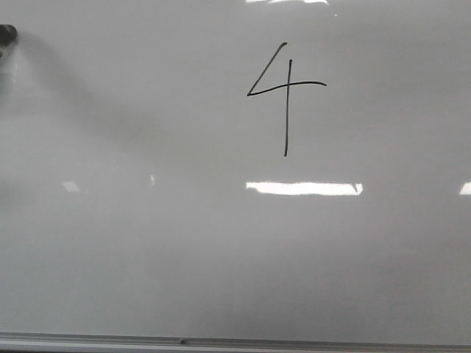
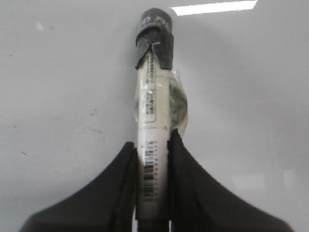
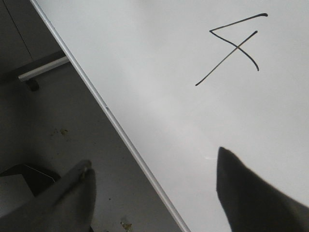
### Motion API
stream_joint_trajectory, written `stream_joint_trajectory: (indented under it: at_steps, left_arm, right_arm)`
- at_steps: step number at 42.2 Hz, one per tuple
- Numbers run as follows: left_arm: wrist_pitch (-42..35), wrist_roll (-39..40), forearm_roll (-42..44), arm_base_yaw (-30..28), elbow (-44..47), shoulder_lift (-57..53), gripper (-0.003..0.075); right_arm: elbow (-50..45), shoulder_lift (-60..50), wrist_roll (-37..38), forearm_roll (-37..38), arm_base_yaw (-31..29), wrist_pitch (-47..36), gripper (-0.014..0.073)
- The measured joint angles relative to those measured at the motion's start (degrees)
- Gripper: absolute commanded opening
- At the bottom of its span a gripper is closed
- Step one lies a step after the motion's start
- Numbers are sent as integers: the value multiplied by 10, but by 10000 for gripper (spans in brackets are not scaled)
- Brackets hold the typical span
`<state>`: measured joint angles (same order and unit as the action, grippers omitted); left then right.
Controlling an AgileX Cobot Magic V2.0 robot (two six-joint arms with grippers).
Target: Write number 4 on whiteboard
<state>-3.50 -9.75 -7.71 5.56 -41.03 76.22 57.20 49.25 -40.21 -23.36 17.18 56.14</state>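
A thin black hand-drawn number 4 (image 1: 283, 92) stands on the glossy whiteboard (image 1: 147, 243), right of centre and toward the far side. It also shows in the right wrist view (image 3: 234, 48). My left gripper (image 2: 152, 145) is shut on a white marker (image 2: 153, 121) with a dark cap end (image 2: 154, 36), held above bare board. In the front view only a dark tip (image 1: 6, 33) shows at the far left edge. My right gripper (image 3: 154, 166) is open and empty, straddling the board's grey edge strip (image 3: 120, 133), away from the 4.
The whiteboard's metal edge strip (image 1: 235, 342) runs along the near side. Beyond the board's edge, the right wrist view shows dark floor (image 3: 63, 125) and a grey metal bar (image 3: 41, 70). Bright light reflections (image 1: 303, 188) lie on the board.
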Motion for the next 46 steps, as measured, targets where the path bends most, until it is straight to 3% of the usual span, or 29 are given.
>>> stream_joint_trajectory:
  at_steps: [13,18,29,40,46]
  left_arm:
    - [-108,0,-1,0,12,79,122]
    - [-112,0,-1,0,12,96,133]
    - [-117,0,-1,0,12,101,313]
    - [-115,0,-1,0,12,97,320]
    - [-64,0,0,0,10,52,319]
  right_arm:
    - [0,0,0,0,0,0,543]
    - [0,0,0,0,0,0,543]
    - [0,0,0,0,0,0,543]
    - [0,0,0,0,0,0,543]
    - [0,0,13,0,0,0,543]
